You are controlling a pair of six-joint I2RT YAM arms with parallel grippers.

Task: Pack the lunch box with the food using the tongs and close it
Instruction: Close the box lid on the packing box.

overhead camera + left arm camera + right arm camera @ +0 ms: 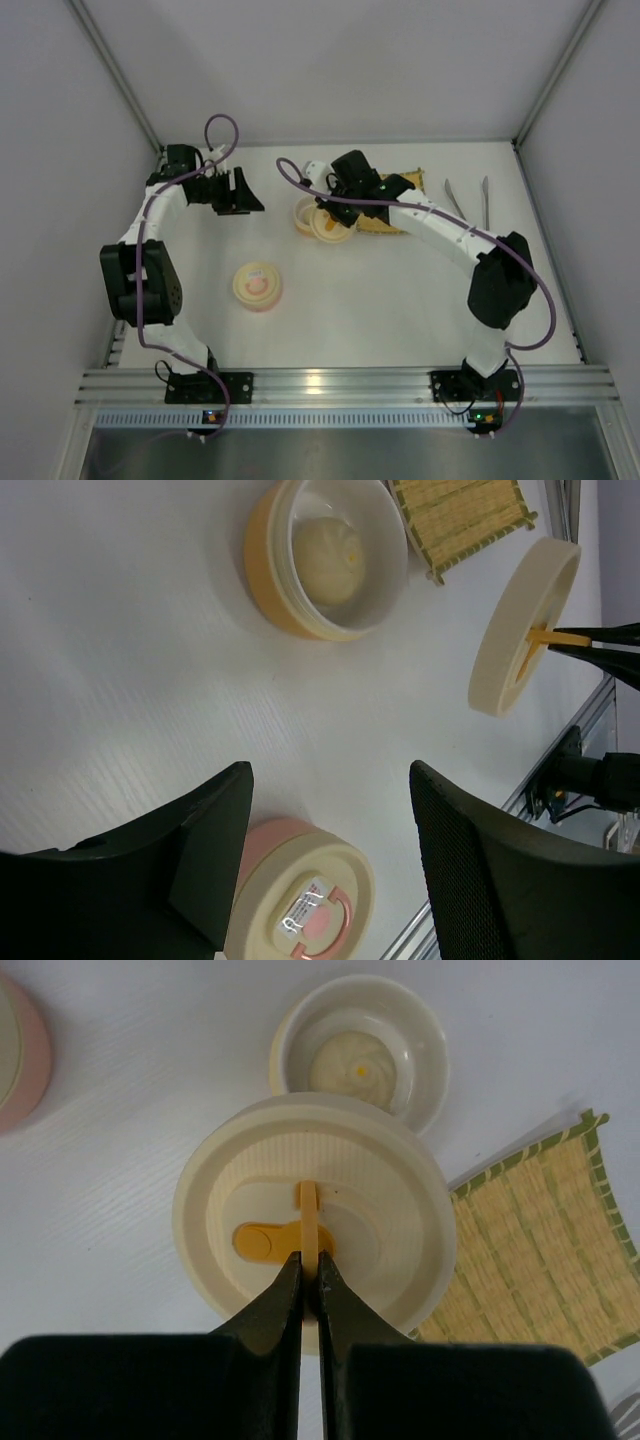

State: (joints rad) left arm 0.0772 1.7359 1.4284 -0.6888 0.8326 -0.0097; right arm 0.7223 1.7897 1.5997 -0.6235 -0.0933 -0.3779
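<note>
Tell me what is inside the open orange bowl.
A single off-white round bun rests inside the orange bowl. The bowl's floor under the bun is covered, so anything beneath it cannot be seen.

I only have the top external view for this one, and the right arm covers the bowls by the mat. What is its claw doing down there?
Observer: The right claw is shut on the upright orange tab of the cream lid, which it holds tilted beside the bowl.
Reviewer: Is the open bowl empty? I cannot see into it from above.
Observer: No. The open bowl holds one off-white ball.
</note>
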